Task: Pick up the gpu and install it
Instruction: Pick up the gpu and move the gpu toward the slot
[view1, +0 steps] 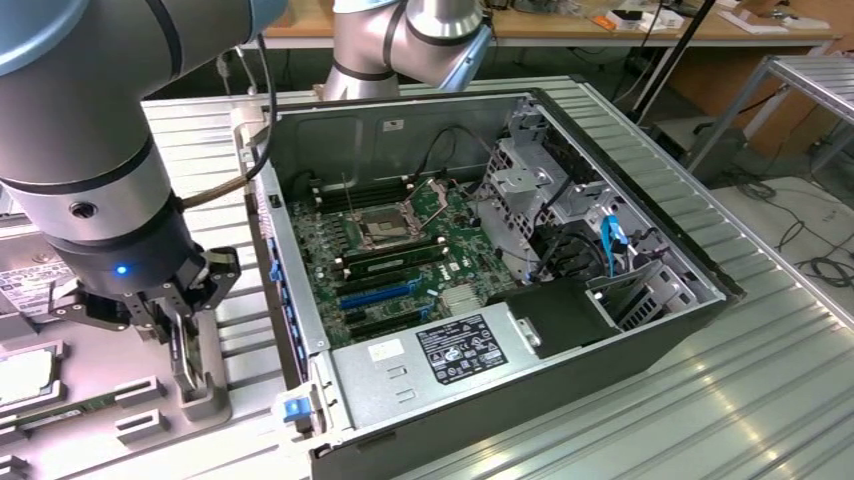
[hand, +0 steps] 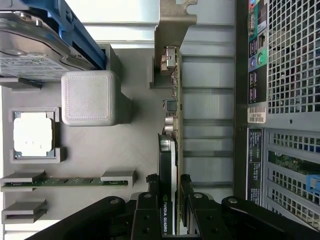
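The gpu (hand: 172, 125) is a thin dark card standing on its edge over the grey parts holder (hand: 135, 145), with its silvery bracket (hand: 176, 20) at the far end. My gripper (hand: 169, 205) is shut on the card's cooler end, one black finger (hand: 151, 200) pressed on each side. In the exterior view my gripper (view1: 180, 335) hangs over the holder at that view's left, beside the open computer case (view1: 561, 110), with the gpu (view1: 198, 368) between its fingers. I cannot tell whether the card still rests in its slot.
The holder also carries a hard drive (hand: 35, 50), a processor chip (hand: 32, 132) and a green memory stick (hand: 70, 181). The case's perforated rear panel (hand: 290, 75) is close beside the card. Inside the case lie the motherboard (view1: 387, 240) and power supply (view1: 454, 345).
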